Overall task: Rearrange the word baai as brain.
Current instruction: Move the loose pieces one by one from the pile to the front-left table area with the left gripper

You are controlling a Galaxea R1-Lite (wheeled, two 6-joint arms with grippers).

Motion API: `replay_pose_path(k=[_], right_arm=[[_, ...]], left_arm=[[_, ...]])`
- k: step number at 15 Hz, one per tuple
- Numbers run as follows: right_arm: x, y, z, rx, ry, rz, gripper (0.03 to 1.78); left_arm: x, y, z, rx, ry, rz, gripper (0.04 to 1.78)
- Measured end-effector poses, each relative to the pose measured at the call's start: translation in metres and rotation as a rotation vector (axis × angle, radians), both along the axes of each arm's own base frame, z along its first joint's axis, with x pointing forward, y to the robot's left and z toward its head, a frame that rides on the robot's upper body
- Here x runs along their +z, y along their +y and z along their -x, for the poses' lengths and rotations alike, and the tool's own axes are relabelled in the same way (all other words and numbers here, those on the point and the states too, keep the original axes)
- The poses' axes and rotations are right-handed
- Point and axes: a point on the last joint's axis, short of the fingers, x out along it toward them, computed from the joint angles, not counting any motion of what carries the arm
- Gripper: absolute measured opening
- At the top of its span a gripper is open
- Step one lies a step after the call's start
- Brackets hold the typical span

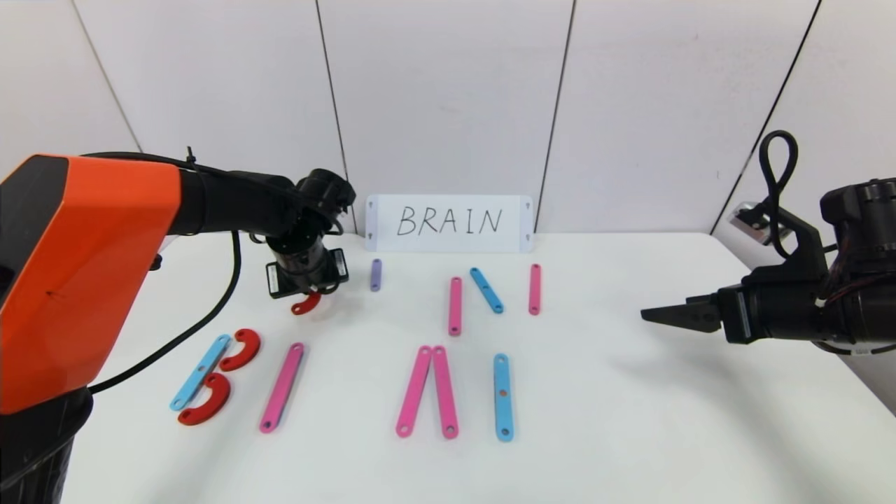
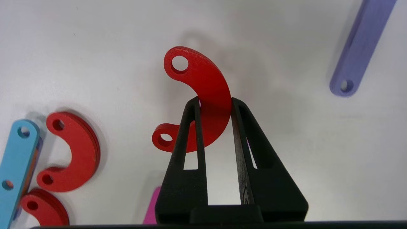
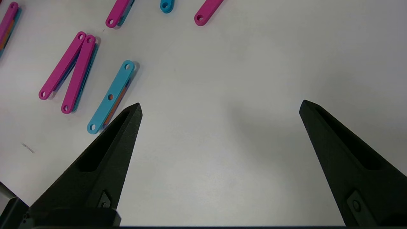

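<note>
My left gripper is shut on a red arc and holds it above the table, behind the front row. At the front left a blue strip with two red arcs forms a B. A slanted pink strip lies right of it. Two pink strips meet at the top, with a blue strip beside them. Behind lie a short purple strip, a pink strip, a blue strip and a pink strip. My right gripper is open and empty, hovering at the right.
A white card handwritten BRAIN leans on the back wall. The white table ends near the wall panels behind and at its right edge under my right arm.
</note>
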Motion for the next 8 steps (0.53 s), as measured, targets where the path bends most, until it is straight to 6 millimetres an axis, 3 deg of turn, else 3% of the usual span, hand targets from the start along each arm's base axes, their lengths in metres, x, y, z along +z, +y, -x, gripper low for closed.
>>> replay_pose_path(k=[8], right_arm=[[0.001,0.000,0.000,-0.002,-0.001,-0.001,1.74]], left_arm=[[0.008,-0.033,0.042,-0.027,0.187,0.044,0.30]])
